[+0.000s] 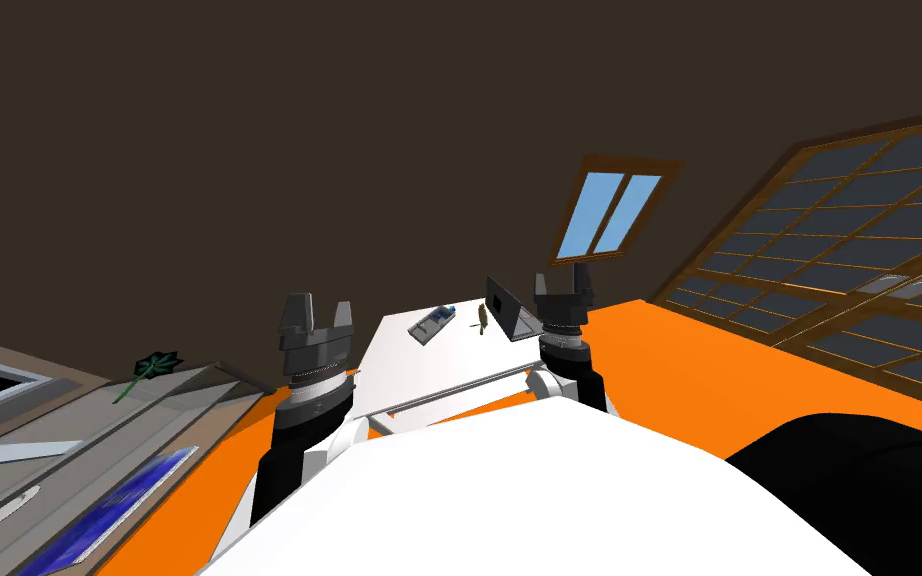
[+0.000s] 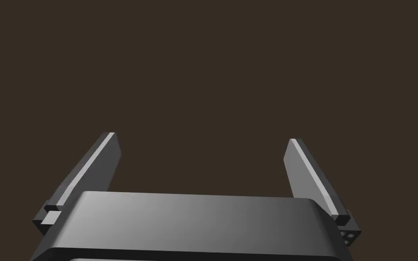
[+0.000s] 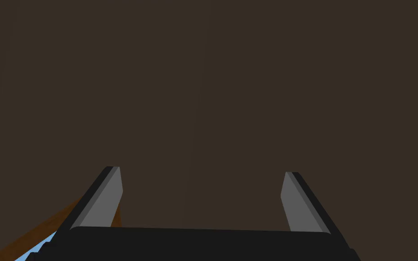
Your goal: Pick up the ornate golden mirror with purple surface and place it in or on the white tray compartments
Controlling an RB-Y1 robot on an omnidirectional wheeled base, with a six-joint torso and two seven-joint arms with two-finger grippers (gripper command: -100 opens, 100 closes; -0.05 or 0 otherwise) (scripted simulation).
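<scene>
Left gripper (image 2: 202, 140) fingers spread, empty; right gripper (image 3: 202, 174) the same, both near white tabletop (image 1: 419, 370). Blue-purple slab (image 1: 134, 490) lies on grey counter (image 1: 69, 430).

A white table (image 1: 419, 375) stretched ahead of us between the left gripper (image 1: 319, 305) and the right gripper (image 1: 562, 278). At its far end, nearer the right gripper, we saw a small grey and blue object (image 1: 432, 324), a little olive figure (image 1: 483, 318) beside it, and a dark upright panel (image 1: 502, 303) just beside that gripper. Beyond the right gripper a window (image 1: 609, 212) with blue panes sat in a brown frame on the dark brown wall (image 1: 349, 150). Farther out on that side, a wooden lattice (image 1: 849, 240) of dark panes rose above the orange floor (image 1: 709, 370). Out past the left gripper a green leaf (image 1: 156, 367) lay on a grey stepped surface (image 1: 79, 430).
</scene>
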